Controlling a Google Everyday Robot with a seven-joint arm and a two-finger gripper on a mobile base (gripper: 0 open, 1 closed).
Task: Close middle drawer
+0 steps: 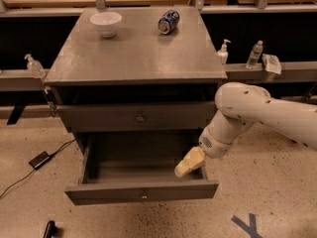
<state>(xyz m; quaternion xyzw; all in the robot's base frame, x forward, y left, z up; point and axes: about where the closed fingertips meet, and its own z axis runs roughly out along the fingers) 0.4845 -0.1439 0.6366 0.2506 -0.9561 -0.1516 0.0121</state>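
Now, the middle drawer (141,192) stands pulled far out of the cabinet (133,58), low in the centre of the frame, its flat front with the small pale knob facing the camera. The gripper (182,169) hangs from the white arm (247,113) over the drawer's right inner corner, just behind the front. Its jaws are wide open, holding nothing. On the cabinet top sit a white bowl (105,23) and a blue can (168,21) on its side.
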